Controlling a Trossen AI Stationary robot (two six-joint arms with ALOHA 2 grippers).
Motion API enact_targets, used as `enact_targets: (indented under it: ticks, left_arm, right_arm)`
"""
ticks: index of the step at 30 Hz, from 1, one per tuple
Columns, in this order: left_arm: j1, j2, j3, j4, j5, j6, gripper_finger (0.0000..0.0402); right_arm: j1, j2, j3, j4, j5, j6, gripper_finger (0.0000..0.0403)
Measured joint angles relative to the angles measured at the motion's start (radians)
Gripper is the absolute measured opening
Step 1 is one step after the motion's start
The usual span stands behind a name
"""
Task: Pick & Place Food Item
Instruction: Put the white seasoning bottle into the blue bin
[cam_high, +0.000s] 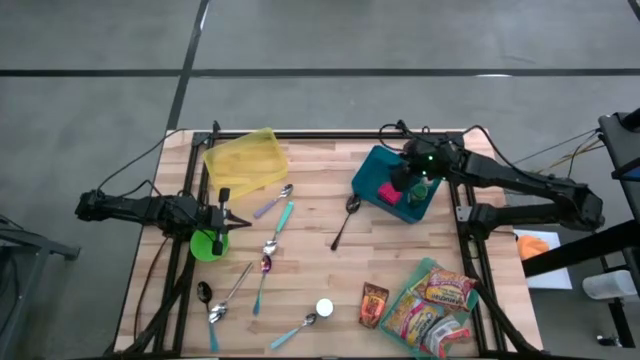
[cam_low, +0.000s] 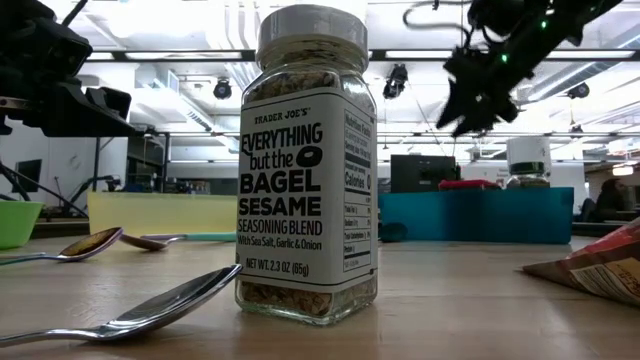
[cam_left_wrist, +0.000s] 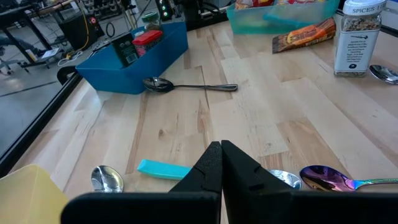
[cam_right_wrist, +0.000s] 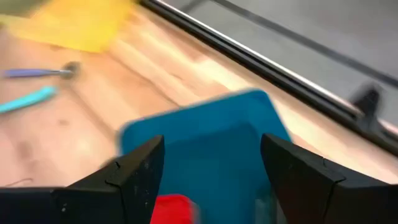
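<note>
Wood table (cam_high: 400, 250) — blue bin (cam_high: 372, 172) w/ red item (cam_high: 413, 196)

Spoons (cam_high: 343, 222) scattered, yellow tray (cam_high: 244, 160), green bowl (cam_high: 207, 245) on table (cam_high: 400, 260)

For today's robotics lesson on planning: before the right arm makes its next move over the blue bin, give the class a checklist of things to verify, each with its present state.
1. Right gripper fingers apart: ok, open.
2. Right gripper empty: ok, nothing between its fingers.
3. Right gripper over the blue bin: ok, the high view shows it above the bin.
4. Red item in the bin reachable: cannot tell, though most of it shows beside the gripper.
5. Left gripper out of the way: ok, shut, by the green bowl across the table.
6. Black-handled spoon clear of the bin: ok, it lies beside it on the table.
</note>
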Motion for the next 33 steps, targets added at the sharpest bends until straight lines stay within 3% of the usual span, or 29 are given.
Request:
enact_targets:
  ticks: [3,7,11,20,33]
  left_arm:
    - [0.0,0.0,0.0,0.0,0.0,0.0,0.0]
    - [0.0,0.0,0.0,0.0,0.0,0.0,0.0]
    - [0.0,0.0,0.0,0.0,0.0,0.0,0.0]
    - [0.0,0.0,0.0,0.0,0.0,0.0,0.0]
    - [0.0,0.0,0.0,0.0,0.0,0.0,0.0]
  right_arm:
    - [0.045,0.001,0.007,0.107,-0.135,-0.063,0.0263]
    - [0.074,0.001,-0.008,0.315,-0.451,-0.14,0.0263]
    - [0.105,0.011,-0.026,0.428,-0.557,-0.172,0.0263]
    - [0.237,0.048,-0.021,0.456,-0.425,-0.163,0.0263]
    - [0.617,0.103,0.033,0.459,-0.111,-0.168,0.0263]
